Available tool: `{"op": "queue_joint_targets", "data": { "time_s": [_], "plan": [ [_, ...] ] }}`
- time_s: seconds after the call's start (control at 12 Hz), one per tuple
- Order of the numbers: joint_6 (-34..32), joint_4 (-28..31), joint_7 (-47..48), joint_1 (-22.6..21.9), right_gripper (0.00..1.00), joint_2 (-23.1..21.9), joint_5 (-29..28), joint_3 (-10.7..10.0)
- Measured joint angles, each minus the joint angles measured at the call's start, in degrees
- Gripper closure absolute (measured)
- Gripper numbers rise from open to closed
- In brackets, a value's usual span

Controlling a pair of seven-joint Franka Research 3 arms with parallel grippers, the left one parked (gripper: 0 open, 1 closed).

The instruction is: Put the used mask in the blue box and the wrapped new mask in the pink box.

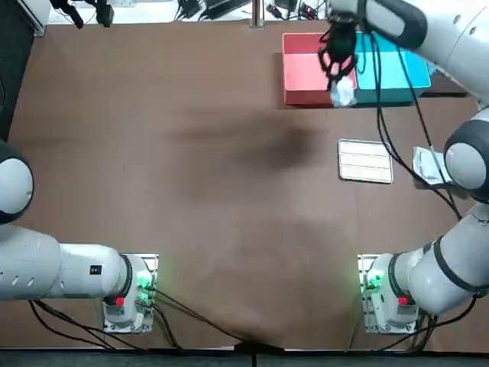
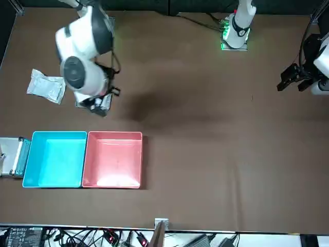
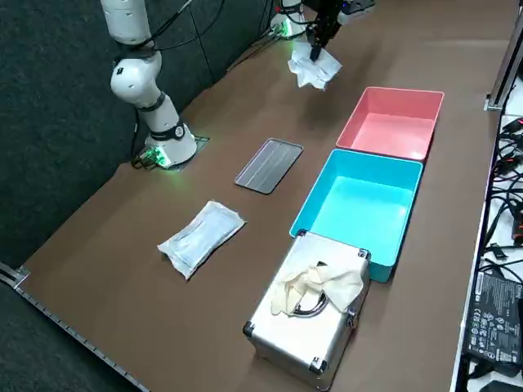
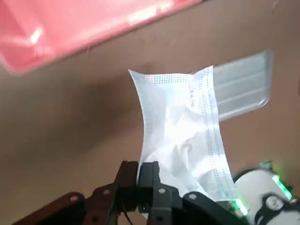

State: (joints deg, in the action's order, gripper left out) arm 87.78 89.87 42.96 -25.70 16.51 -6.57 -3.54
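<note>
My right gripper (image 1: 340,75) is shut on the used mask (image 1: 343,93), a crumpled white-blue cloth that hangs from the fingers in the air. In the wrist view the mask (image 4: 180,126) dangles over bare table between the pink box (image 4: 70,28) and a grey tray. The pink box (image 1: 302,73) and blue box (image 1: 401,73) stand side by side at the far right, both with nothing in them. The wrapped new mask (image 3: 200,237) lies flat on the table near the right edge, apart from the gripper (image 3: 314,51).
A grey ridged tray (image 1: 365,160) lies on the robot's side of the boxes. A metal case (image 3: 310,318) with pale gloves (image 3: 315,286) on its lid stands beside the blue box (image 3: 359,204). Cables run along the table's far edge.
</note>
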Motion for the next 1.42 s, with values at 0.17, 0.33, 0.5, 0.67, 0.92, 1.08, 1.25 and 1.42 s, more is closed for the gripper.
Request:
{"op": "queue_joint_targets", "data": {
  "time_s": [0.17, 0.33, 0.5, 0.67, 0.92, 1.08, 1.25, 1.42],
  "plan": [
    [-0.07, -1.37, -3.25, 3.85, 0.98, 0.11, 2.98, -0.02],
    [0.00, -1.92, -7.14, 6.97, 0.98, 0.38, 6.18, -0.04],
    [1.74, -2.28, -9.84, 9.15, 0.98, 0.91, 10.06, -0.03],
    [5.29, -2.43, -12.51, 10.87, 0.98, 2.22, 13.46, -0.01],
    [12.67, -7.31, -20.59, 15.61, 0.98, 9.50, 15.37, -0.02],
    [14.65, -12.13, -22.62, 17.31, 0.98, 15.05, 15.62, -0.03],
    [16.83, -16.62, -22.98, 18.11, 0.98, 20.66, 16.01, -0.26],
    [19.65, -18.97, -23.35, 19.09, 0.97, 25.34, 16.85, -0.56]
  ]
}}
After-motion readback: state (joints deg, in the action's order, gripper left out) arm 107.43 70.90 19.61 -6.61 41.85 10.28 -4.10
